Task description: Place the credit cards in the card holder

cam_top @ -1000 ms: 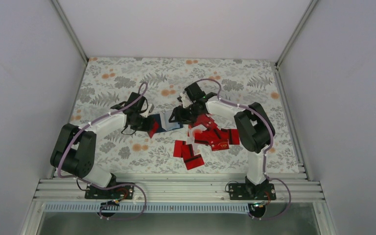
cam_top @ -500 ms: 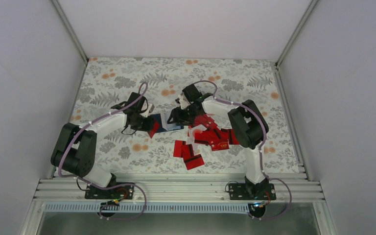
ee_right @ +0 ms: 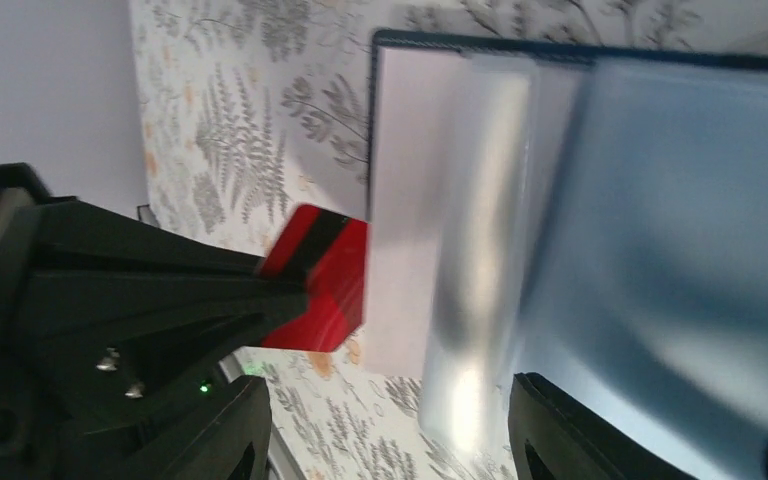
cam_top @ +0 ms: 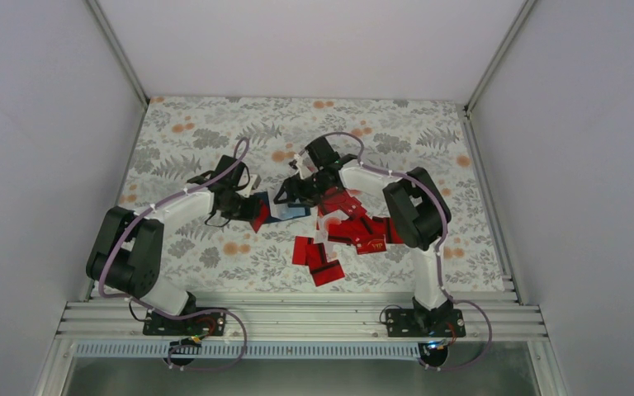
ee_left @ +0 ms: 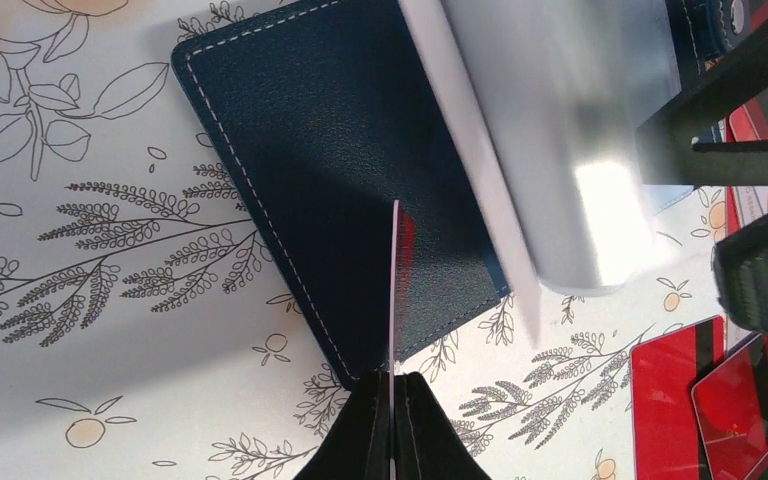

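Note:
My left gripper (cam_top: 257, 213) is shut on a red credit card, seen edge-on in the left wrist view (ee_left: 396, 290) just over the near edge of the navy card holder (ee_left: 330, 180). The holder (cam_top: 285, 211) lies on the table with a pale, shiny inner flap (ee_left: 560, 130) raised. My right gripper (cam_top: 287, 195) is at the holder's other side, jaws wide apart (ee_right: 385, 385) with the flap (ee_right: 480, 250) between them. The held card (ee_right: 320, 275) shows beside the flap. Several red credit cards (cam_top: 351, 231) lie scattered to the right.
The floral tablecloth (cam_top: 215, 140) covers the table. More red cards (cam_top: 318, 262) lie near the front middle and at the lower right of the left wrist view (ee_left: 675, 400). White walls enclose the table on three sides.
My right gripper has moved left and slightly back, over the card holder. My left gripper with its card has hardly moved.

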`<action>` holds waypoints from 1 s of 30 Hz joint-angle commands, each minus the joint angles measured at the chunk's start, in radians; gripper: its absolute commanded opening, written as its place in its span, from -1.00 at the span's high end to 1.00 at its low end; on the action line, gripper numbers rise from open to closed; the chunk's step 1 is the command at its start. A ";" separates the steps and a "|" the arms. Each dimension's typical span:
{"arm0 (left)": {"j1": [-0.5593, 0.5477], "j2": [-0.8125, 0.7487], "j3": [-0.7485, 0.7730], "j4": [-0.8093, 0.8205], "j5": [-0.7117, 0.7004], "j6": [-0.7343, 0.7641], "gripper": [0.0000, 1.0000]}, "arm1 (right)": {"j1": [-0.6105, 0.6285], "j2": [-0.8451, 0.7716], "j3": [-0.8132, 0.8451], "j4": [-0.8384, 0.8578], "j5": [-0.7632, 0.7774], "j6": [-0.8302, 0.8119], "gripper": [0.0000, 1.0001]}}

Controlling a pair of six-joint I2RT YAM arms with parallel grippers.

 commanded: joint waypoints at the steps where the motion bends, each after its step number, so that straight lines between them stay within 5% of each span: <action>1: 0.000 0.018 0.005 -0.016 0.015 0.011 0.95 | 0.018 0.036 0.056 0.042 -0.082 -0.021 -0.22; 15: 0.004 -0.035 0.005 -0.029 0.066 -0.024 0.95 | 0.031 0.153 0.192 0.072 -0.179 -0.026 -0.20; 30: 0.097 -0.325 0.016 -0.124 0.056 -0.158 0.95 | 0.043 0.242 0.197 0.122 -0.181 -0.011 -0.13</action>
